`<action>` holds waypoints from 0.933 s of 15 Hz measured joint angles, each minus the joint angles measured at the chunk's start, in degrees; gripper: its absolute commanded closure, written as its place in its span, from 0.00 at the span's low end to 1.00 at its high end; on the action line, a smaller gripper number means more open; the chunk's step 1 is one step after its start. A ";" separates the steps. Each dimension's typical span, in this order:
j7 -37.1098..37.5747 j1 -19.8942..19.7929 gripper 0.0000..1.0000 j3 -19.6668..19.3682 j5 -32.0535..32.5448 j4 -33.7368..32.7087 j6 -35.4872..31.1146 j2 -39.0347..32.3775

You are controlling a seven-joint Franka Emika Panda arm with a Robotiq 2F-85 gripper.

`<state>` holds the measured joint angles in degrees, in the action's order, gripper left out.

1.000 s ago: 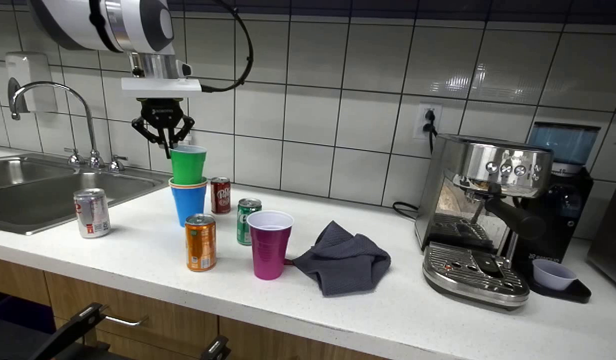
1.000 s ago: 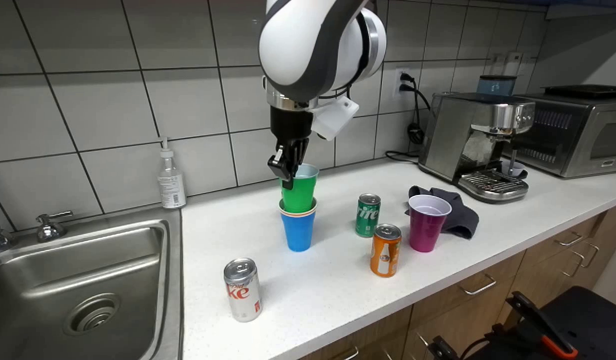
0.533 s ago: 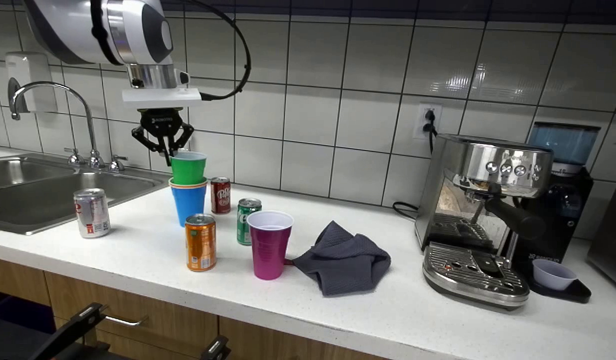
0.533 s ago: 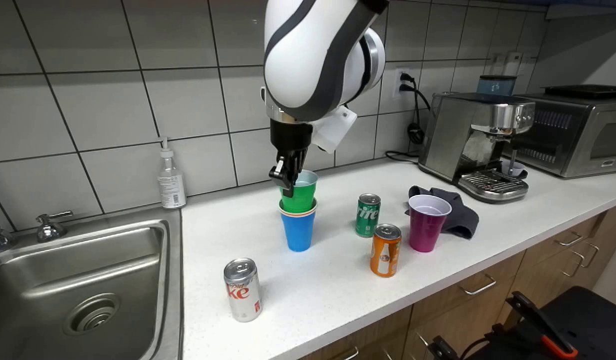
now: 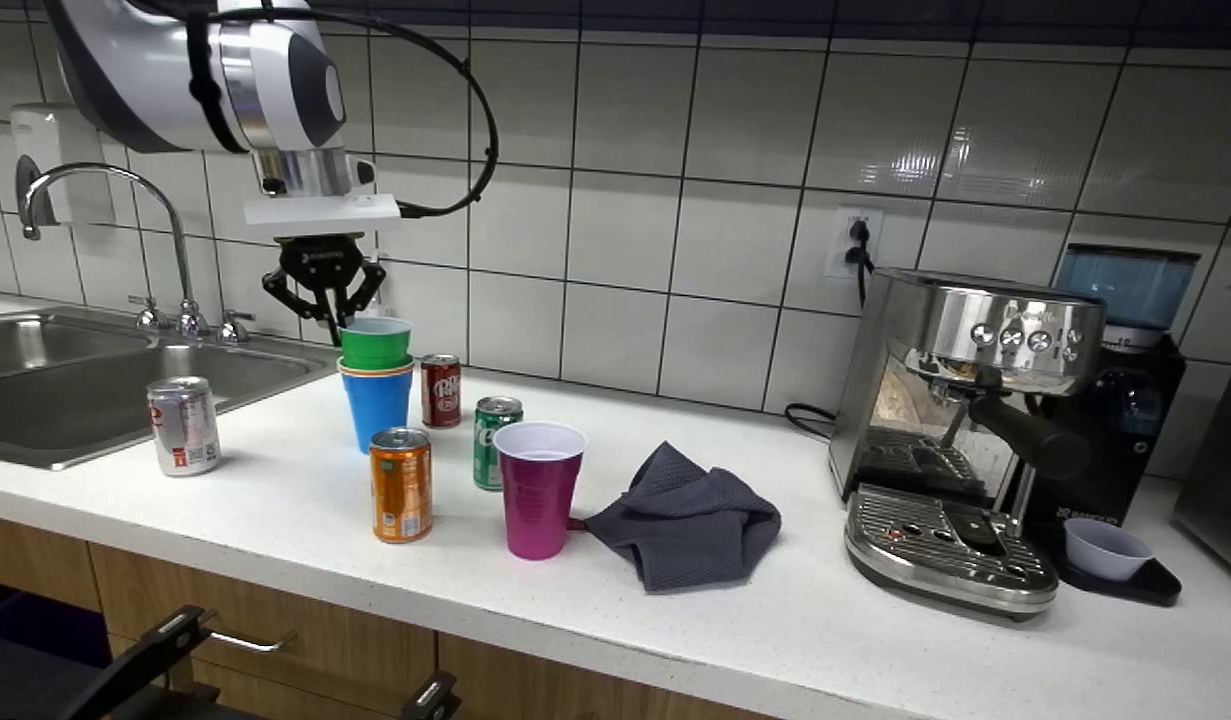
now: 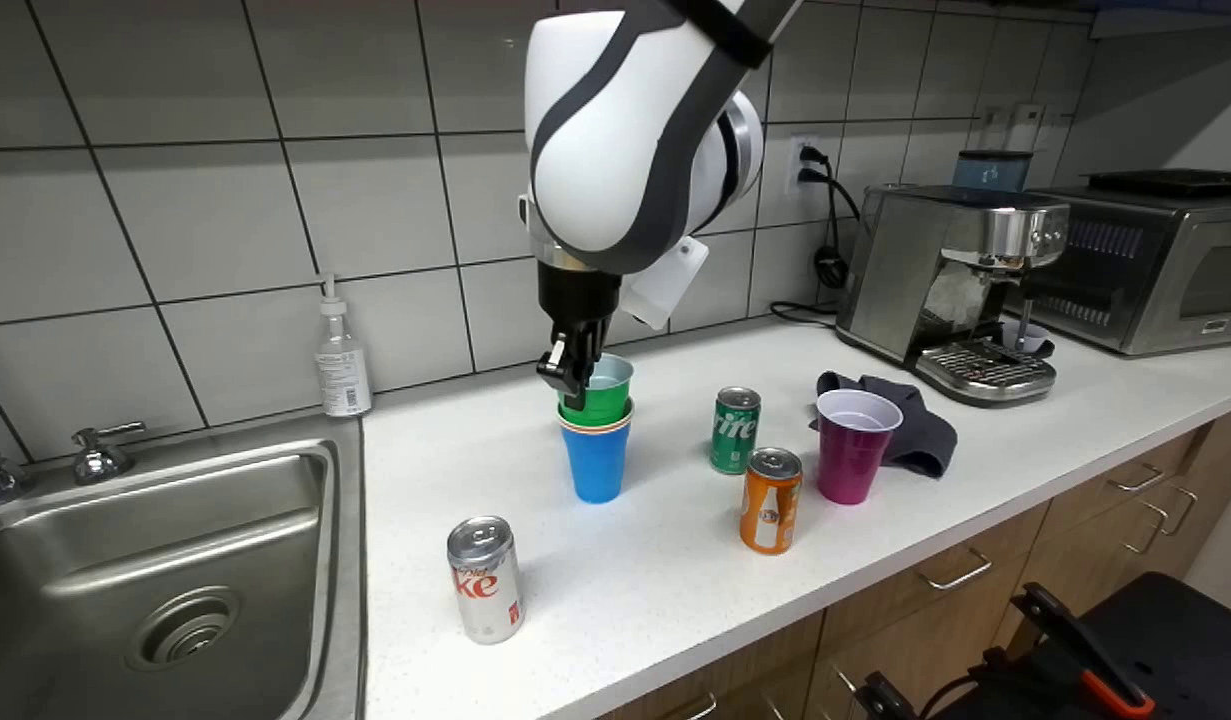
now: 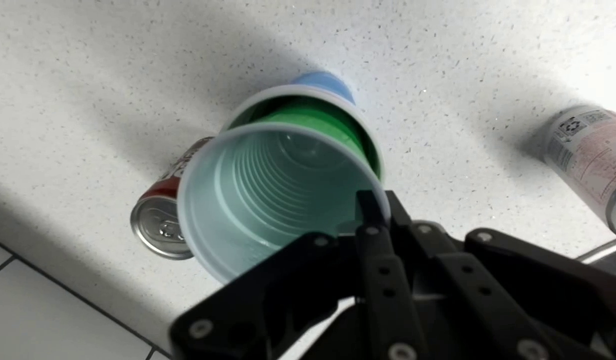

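Partly inside the blue plastic cup [image 5: 379,412] sits the green plastic cup [image 5: 375,348], its rim pinched within the almost fully closed claw [image 7: 381,201]. Expected handling: light, flexible, slippery; best held at the rim.

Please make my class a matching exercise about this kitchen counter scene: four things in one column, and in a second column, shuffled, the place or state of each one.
Column one
1. pincer
2. green cup
3. grey cloth
4. silver can

Column two
A. lying crumpled next to the purple cup
B. standing upright near the sink
C. closed, gripping an edge
D. lower part inside the stack of cups

Right pairs: 1-C, 2-D, 3-A, 4-B.
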<state>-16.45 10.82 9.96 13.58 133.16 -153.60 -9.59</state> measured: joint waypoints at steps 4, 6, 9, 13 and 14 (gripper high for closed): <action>0.55 0.09 0.47 0.00 0.62 0.00 -0.48 -0.52; 0.59 0.09 0.32 0.00 0.65 0.00 -0.71 -0.64; 0.60 0.09 0.10 0.00 0.59 -0.05 -0.74 -0.66; 0.60 0.06 0.00 0.00 -1.80 -0.69 -0.59 -0.64; 0.58 0.03 0.00 0.00 -3.00 -1.00 -0.47 -0.62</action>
<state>-15.87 10.85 9.96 10.58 132.15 -154.07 -10.22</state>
